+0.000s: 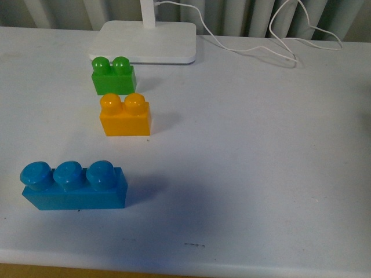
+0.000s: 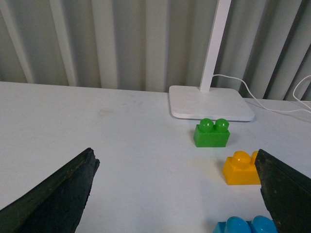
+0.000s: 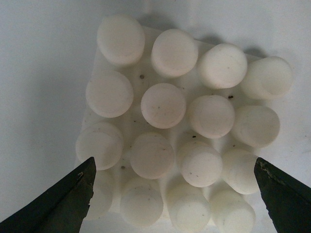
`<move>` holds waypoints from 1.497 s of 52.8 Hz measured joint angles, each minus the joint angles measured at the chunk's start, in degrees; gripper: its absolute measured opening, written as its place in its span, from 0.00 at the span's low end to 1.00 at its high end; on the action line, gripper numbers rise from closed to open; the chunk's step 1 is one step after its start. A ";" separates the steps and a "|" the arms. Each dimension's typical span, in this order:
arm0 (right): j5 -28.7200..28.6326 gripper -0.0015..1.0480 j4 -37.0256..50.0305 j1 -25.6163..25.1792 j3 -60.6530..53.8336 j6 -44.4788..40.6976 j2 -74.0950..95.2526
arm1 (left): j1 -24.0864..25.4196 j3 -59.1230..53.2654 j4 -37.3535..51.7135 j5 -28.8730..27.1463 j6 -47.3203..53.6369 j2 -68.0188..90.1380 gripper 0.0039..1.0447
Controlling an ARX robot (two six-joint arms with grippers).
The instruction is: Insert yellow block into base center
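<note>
You are looking at: yellow block (image 1: 124,116) sitting (studs facing up) on table (image 1: 261,145) between green brick (image 1: 113,76) and blue brick (image 1: 74,185) | base (image 3: 184,126) lying beneath right gripper (image 3: 174,170), jaws standing apart | left gripper (image 2: 176,165) hovering, jaws apart

White base (image 3: 163,104), four-by-four round studs, close below, dark jaws spread wide

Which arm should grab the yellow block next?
Left. The left gripper, open, has the yellow block in view ahead; the right gripper is open over the base, no brick in its view.
</note>
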 joint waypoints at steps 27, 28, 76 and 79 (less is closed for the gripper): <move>0.31 0.91 2.47 -0.20 -0.04 1.03 1.88 | 0.00 0.00 0.00 0.00 0.00 0.00 0.94; 0.22 0.91 2.45 -0.20 0.04 1.14 1.88 | 0.00 0.00 0.00 0.00 0.00 0.00 0.94; 1.18 0.91 0.39 -5.22 4.17 -1.73 6.01 | 0.00 0.00 0.00 0.00 0.00 0.00 0.94; 1.05 0.91 0.50 -5.11 3.91 -1.68 6.01 | 0.00 0.00 0.00 0.00 0.00 0.00 0.94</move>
